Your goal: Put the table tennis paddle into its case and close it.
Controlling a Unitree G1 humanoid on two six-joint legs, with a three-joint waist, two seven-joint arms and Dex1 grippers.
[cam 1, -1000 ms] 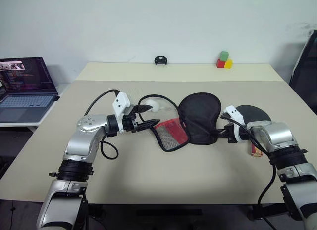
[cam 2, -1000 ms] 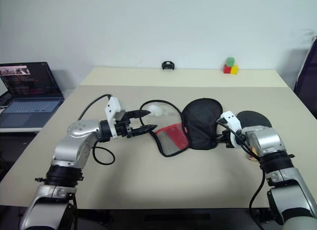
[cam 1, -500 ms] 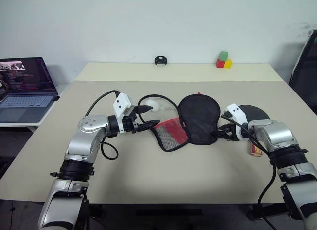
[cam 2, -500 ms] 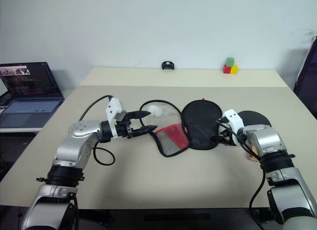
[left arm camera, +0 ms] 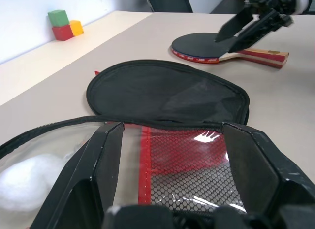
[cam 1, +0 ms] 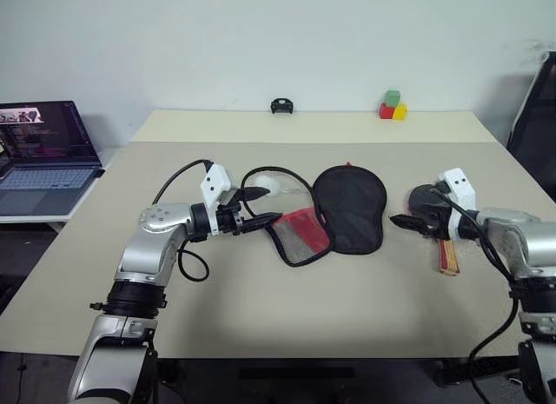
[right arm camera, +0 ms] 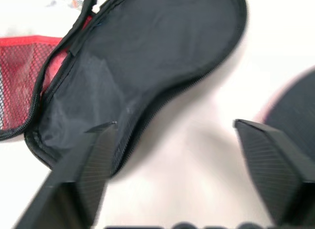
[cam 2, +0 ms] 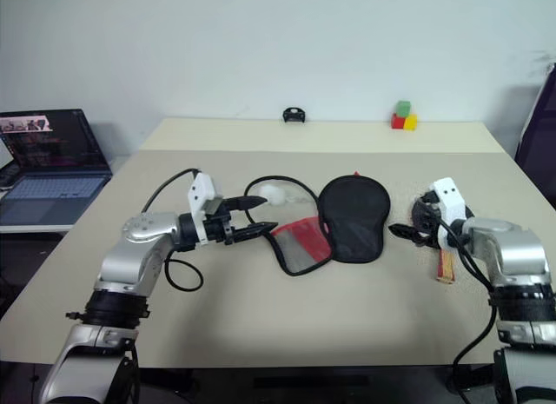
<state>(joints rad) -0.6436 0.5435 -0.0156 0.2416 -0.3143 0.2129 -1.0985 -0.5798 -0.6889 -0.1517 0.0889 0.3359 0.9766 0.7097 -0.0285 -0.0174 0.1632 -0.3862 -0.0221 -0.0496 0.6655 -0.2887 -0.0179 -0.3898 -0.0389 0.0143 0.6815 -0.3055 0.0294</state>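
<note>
Case [cam 1: 334, 216] unzipped on table — left pincer [cam 1: 258, 208] open at its edge, right pincer [cam 1: 408, 218] released above paddle [cam 1: 439, 215]

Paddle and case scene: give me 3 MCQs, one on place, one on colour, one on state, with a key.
1. Where does the table tennis paddle lie?
A. inside the case
B. on the table, on the robot's right of the case
C. on the laptop

2. What colours are the blocks at the table's far edge?
A. green, red, yellow
B. blue, white, black
C. all orange

3. How is the case now?
A. zipped shut
B. spread open, empty of the paddle
C. held up off the table by the right gripper

Key: 1 B, the paddle rests on the table apart from the case, by the right gripper. 2 A, one green block sits on a red and a yellow one. 3 B, both halves lie flat and apart, with the left gripper at the red mesh half.
</note>
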